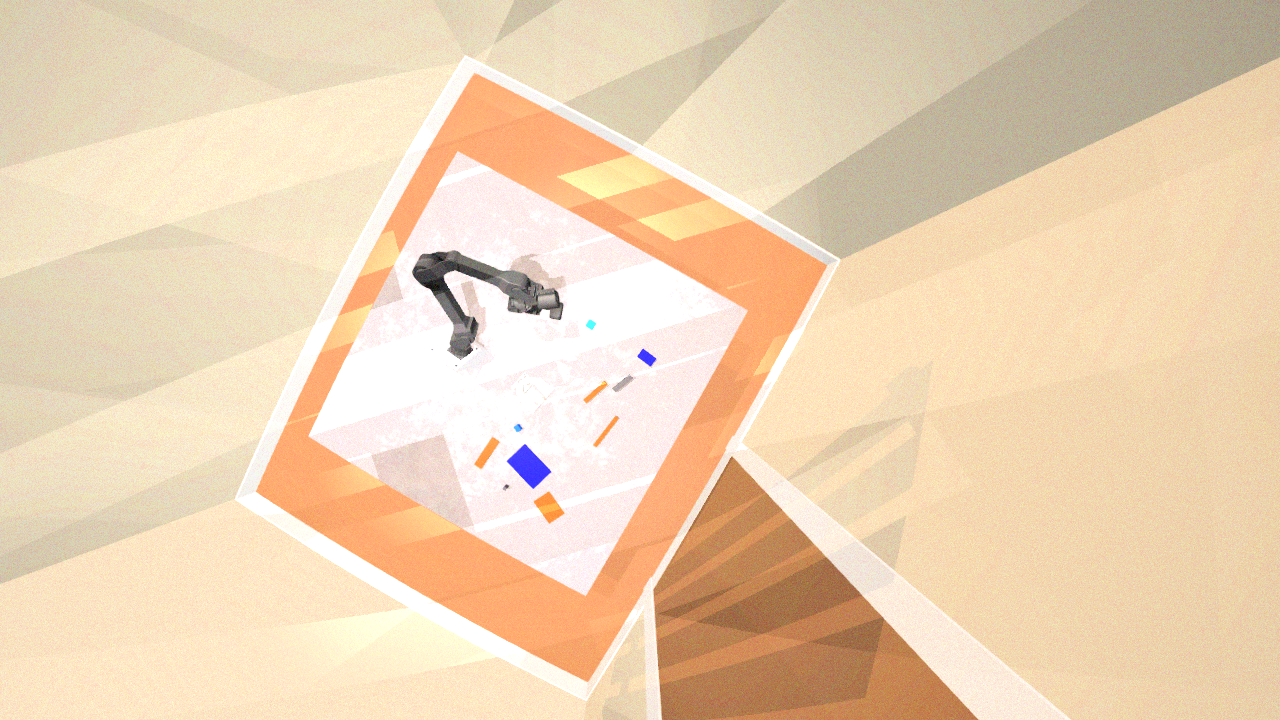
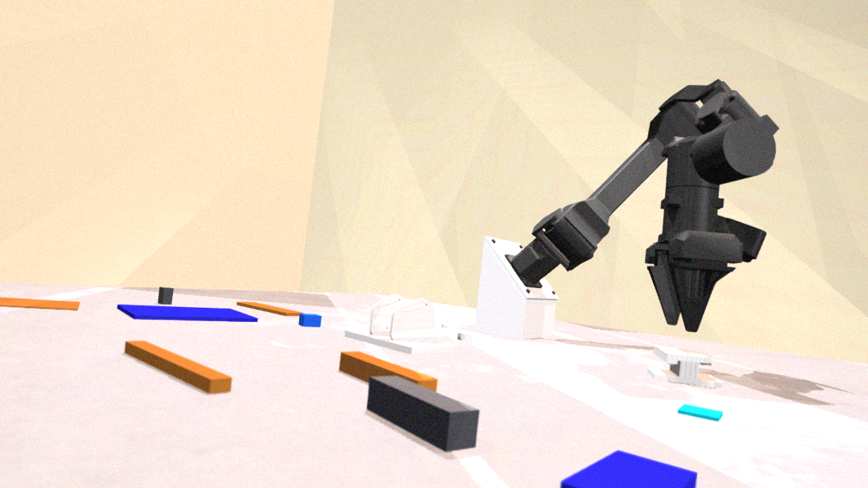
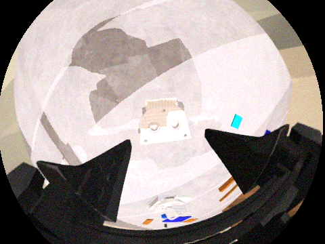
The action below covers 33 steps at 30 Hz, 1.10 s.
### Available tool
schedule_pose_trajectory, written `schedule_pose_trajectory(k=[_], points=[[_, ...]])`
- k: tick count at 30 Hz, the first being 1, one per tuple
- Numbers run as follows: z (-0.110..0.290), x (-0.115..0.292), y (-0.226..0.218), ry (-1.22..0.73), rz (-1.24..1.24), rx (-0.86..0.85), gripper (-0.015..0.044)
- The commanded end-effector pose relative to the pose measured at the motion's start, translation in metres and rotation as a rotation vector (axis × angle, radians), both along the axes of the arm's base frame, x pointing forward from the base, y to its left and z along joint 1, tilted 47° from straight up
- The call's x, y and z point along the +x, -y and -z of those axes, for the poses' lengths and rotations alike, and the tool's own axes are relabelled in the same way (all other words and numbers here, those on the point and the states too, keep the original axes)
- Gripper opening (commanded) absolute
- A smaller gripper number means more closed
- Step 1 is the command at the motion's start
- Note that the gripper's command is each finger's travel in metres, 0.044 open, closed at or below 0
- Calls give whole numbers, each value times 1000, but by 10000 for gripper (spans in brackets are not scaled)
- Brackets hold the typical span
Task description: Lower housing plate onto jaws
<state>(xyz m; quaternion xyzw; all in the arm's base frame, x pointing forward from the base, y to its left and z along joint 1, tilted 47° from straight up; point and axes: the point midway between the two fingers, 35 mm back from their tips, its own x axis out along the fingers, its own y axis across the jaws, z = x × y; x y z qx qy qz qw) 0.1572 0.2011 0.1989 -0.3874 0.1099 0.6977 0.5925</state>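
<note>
The white housing plate [image 2: 671,354] [image 3: 179,133] rests level on a short stand with a wider foot; two round marks show on its top. My gripper [image 2: 681,327] [image 3: 168,137] is open and empty, pointing down a little above the plate, its fingers apart on either side of it in the wrist view. In the top view the arm hides the plate. The two white jaws [image 2: 381,318] [image 2: 412,321] stand upright side by side on a flat white base [image 2: 382,341], well away from the gripper. The jaw assembly [image 3: 170,203] is small in the wrist view; its stubs cannot be made out.
A cyan tile [image 1: 590,324] [image 2: 700,412] [image 3: 236,121] lies near the plate. A dark block [image 1: 622,383] [image 2: 422,412], orange bars [image 2: 175,366] [image 2: 388,369], a blue block [image 1: 646,357] [image 2: 630,473], a small blue block [image 2: 310,320] and a blue slab [image 1: 529,466] [image 2: 185,313] lie around the jaws.
</note>
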Motion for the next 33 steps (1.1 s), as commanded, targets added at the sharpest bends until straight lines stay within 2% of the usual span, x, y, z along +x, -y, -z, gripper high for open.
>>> schedule_pose_trajectory(k=[1, 33], points=[[7, 0, -3, -6, 4, -7, 440], [33, 0, -32, -7, 4, -4, 440]])
